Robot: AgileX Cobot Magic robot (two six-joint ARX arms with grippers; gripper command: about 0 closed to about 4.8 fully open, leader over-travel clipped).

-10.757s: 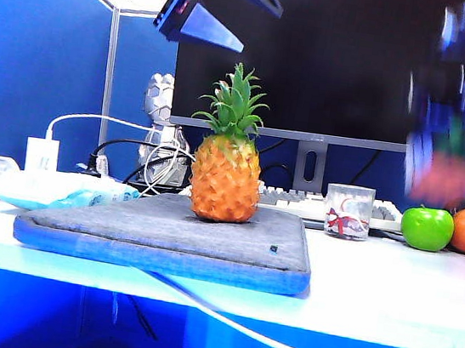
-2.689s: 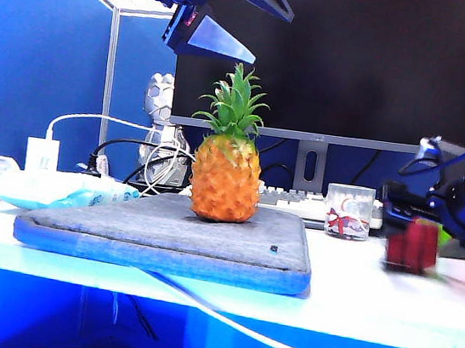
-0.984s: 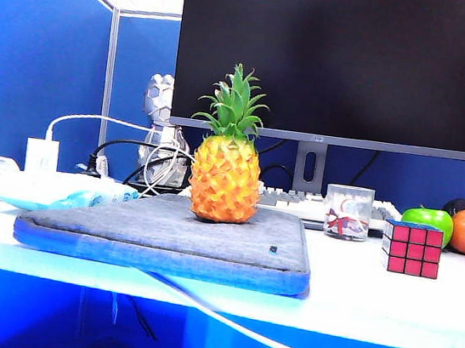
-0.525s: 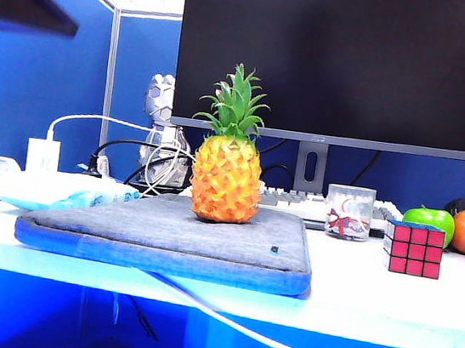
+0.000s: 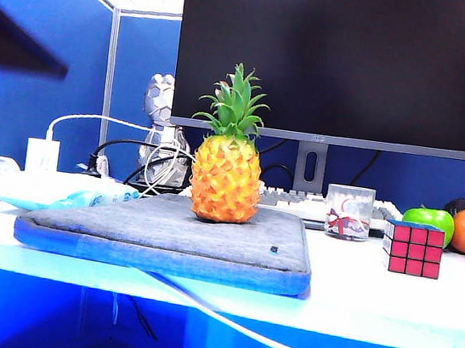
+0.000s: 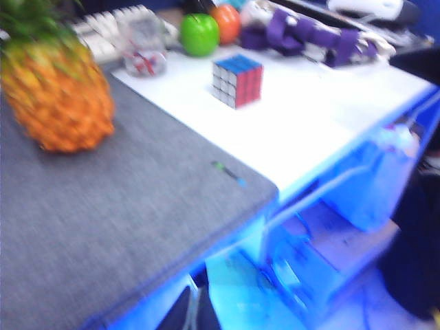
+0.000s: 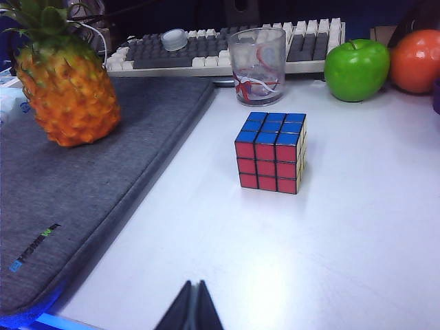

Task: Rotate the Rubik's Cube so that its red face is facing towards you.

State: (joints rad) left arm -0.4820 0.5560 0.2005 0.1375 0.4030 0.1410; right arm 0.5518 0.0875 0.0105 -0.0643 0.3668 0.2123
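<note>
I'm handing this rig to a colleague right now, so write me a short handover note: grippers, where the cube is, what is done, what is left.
Left gripper: shut, empty, raised over the front edge of the grey mat.
Right gripper: shut, empty, raised above the white table, in front of the cube.
Rubik's Cube: standing free on the table, right of the mat, in front of the glass cup and green apple. Blue face up.
Done: the red face points toward the exterior camera.
Left: apparently nothing; confirm and park the arms.
</note>
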